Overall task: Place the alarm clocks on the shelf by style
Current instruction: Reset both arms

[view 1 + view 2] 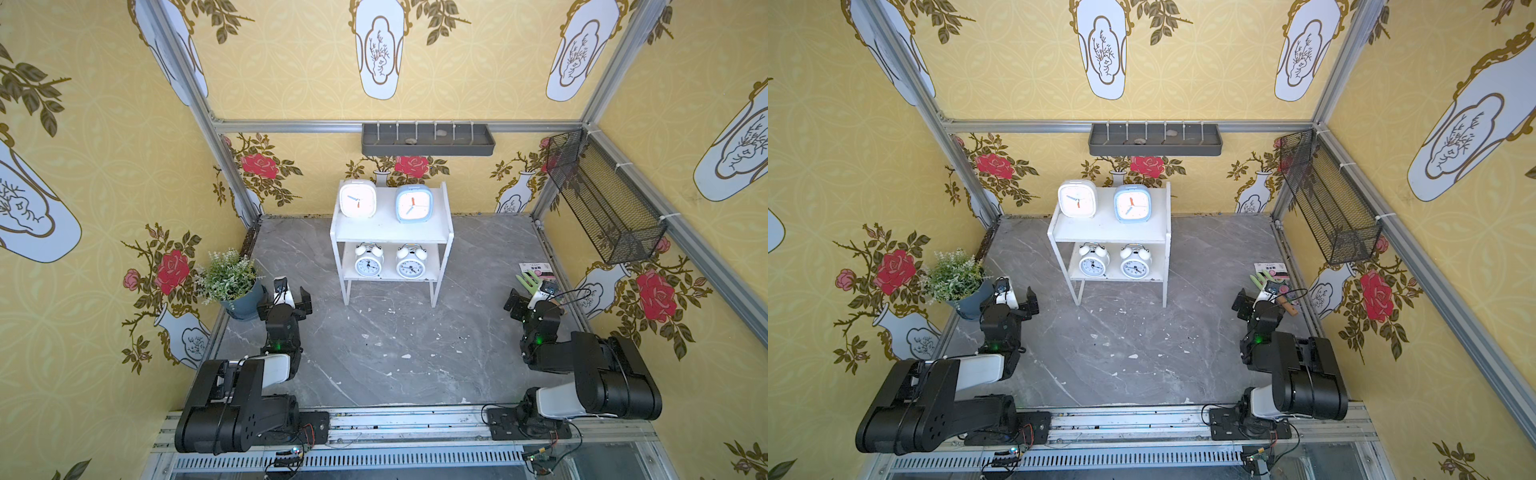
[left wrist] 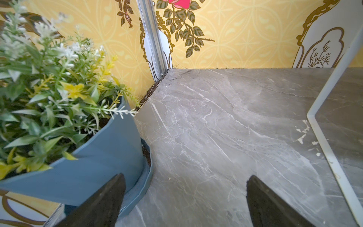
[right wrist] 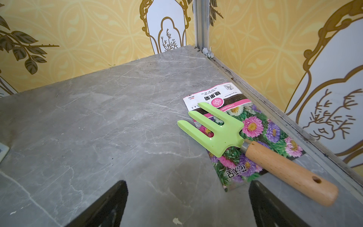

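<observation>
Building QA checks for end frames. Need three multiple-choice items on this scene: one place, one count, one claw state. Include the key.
1. On the shelf, the twin-bell clocks stand:
A) on the upper board
B) one on each board
C) on the lower board

2. Rounded-square clocks in view:
A) two
B) one
C) four

3. The left claw is:
A) shut on a clock
B) open and empty
C) shut and empty

Key:
1 C, both sit side by side under the upper board.
2 A, one white and one light blue stand on the upper board.
3 B, in the left wrist view its jaws stand wide apart with nothing between them.
</observation>
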You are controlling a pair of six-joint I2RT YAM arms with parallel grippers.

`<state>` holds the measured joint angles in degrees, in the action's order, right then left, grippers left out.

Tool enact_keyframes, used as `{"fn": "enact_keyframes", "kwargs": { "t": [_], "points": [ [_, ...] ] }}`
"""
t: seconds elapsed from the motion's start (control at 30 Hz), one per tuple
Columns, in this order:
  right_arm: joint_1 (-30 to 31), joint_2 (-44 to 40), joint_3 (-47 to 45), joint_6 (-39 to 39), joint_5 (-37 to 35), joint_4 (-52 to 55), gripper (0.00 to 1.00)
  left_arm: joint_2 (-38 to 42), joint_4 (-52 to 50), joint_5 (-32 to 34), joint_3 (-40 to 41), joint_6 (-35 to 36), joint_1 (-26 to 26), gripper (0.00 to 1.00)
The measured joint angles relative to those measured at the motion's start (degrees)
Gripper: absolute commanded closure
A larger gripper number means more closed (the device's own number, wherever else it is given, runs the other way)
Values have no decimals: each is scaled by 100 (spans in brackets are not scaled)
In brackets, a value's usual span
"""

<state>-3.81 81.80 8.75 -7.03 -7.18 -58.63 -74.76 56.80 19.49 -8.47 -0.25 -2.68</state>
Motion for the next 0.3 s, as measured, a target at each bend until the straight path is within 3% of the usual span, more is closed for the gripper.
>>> {"fn": "enact_keyframes", "kwargs": {
  "t": [0.2, 0.3],
  "points": [
    [0, 0, 0, 0, -2, 0, 2, -26, -35, -44, -37, 22, 0, 1],
    [0, 0, 0, 0, 0, 0, 3, -186, -68, -404, -197, 63, 66, 1]
  ]
}}
